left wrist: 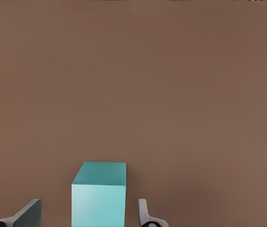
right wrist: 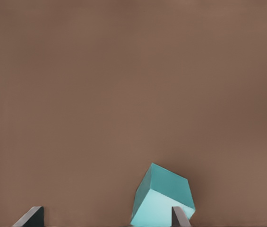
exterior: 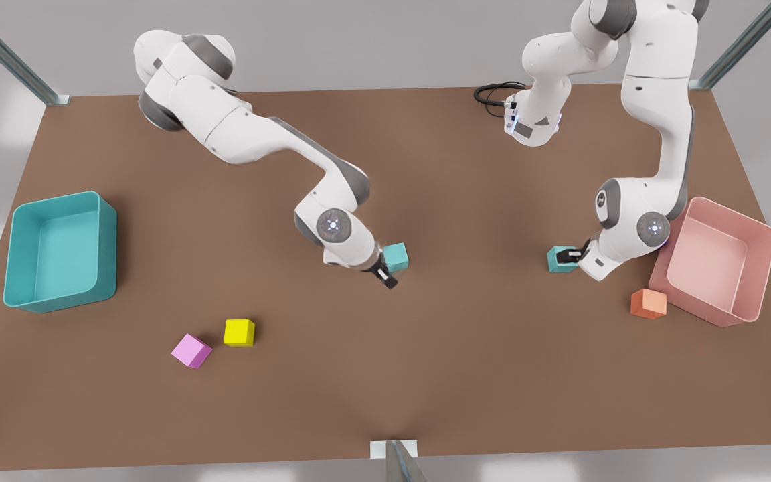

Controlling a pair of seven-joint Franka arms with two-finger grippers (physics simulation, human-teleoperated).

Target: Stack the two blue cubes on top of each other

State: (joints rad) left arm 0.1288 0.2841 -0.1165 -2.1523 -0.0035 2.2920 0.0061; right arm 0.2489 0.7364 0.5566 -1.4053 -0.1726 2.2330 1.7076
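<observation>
Two blue cubes rest on the brown table. One blue cube (exterior: 397,257) lies near the middle, with the gripper (exterior: 391,271) of the arm at the front view's left down at it. The other blue cube (exterior: 558,261) lies toward the front view's right, under that side's gripper (exterior: 567,256). In the left wrist view, a blue cube (left wrist: 99,198) sits squarely between the fingers of my open left gripper (left wrist: 88,208), a gap on each side. In the right wrist view, a blue cube (right wrist: 164,198) sits turned, close to one finger (right wrist: 180,216) of my open right gripper (right wrist: 107,213).
A teal bin (exterior: 108,248) stands at the front view's left and a pink bin (exterior: 757,268) at its right, with an orange cube (exterior: 648,303) beside the pink bin. A yellow cube (exterior: 239,332) and a pink cube (exterior: 191,350) lie near the front edge.
</observation>
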